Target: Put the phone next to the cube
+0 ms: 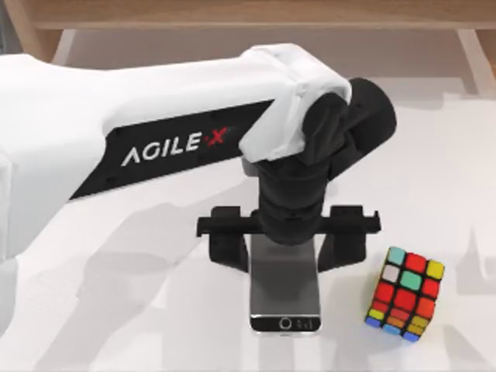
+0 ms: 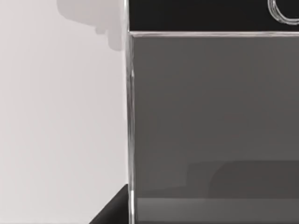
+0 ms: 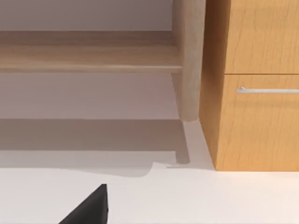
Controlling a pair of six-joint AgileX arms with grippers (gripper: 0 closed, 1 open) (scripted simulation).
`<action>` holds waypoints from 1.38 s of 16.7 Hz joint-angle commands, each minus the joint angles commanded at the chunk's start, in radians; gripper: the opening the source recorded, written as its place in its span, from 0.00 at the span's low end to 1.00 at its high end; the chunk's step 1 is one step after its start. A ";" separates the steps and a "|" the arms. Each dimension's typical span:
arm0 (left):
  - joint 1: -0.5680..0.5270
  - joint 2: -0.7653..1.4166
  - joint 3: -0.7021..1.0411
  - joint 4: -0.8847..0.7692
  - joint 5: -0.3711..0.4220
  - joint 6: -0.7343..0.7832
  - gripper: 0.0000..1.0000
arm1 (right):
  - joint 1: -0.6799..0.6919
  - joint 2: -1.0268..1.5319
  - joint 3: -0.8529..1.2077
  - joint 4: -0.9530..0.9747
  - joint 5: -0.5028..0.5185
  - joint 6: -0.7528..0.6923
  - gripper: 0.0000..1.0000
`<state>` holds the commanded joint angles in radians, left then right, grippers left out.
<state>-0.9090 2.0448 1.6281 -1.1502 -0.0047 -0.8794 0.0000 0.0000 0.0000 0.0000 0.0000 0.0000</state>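
A: What surface and room are you looking at?

B: You see a white counter (image 1: 93,310) crossed by grey shadows; along its far edge runs a wooden rail (image 1: 256,14). In the right wrist view, a wooden cabinet (image 3: 254,116) with a metal drawer handle (image 3: 267,90) stands beyond the counter.

A: Left to right, what lies on it?

B: Your left arm (image 1: 116,147) reaches in from the left. Its left gripper (image 1: 288,246) points down over the phone (image 1: 285,298), fingers (image 1: 229,249) spread wide, one on each side of the phone's far end, pinching it. The phone lies flat, home button toward the near edge. Just to its right, apart from it, sits the cube (image 1: 405,293).
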 joint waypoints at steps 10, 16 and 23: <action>0.000 0.023 -0.011 0.016 0.053 -0.009 0.00 | 0.000 0.000 0.000 0.000 0.000 0.000 1.00; -0.002 0.038 -0.051 0.058 0.112 -0.010 0.00 | 0.000 0.000 0.000 0.000 0.000 0.000 1.00; -0.001 0.031 -0.100 0.147 0.069 -0.003 0.00 | 0.000 0.000 0.000 0.000 0.000 0.000 1.00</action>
<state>-0.9100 2.0757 1.5285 -1.0030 0.0644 -0.8828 0.0000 0.0000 0.0000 0.0000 0.0000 0.0000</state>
